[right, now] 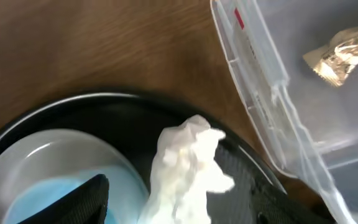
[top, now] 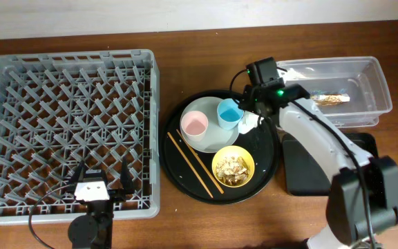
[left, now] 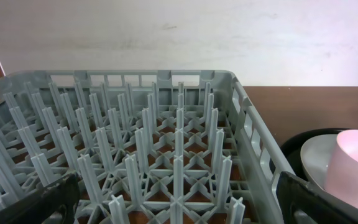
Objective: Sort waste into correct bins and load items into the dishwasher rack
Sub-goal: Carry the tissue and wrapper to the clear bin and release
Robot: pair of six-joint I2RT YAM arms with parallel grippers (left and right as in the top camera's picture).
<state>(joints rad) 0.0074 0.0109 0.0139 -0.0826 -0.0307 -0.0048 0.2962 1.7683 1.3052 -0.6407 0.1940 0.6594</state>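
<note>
Bare brown wooden bench opens between the large grey pegged plastic rack and the clear rectangular plastic tub. The round black tray lies just beside the rack wall, leaving a slit. The white right arm crosses above the shallow black rectangular tray; the rack's upright pegs leave only narrow lanes.

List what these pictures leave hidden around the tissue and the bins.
- Right wrist: the bottom edge cuts off part of the tissue between the parted tips of the right gripper.
- Overhead: the arm covers that gripper and most of the tissue.
- Overhead: the arm crosses the black tray, hiding part of its floor.
</note>
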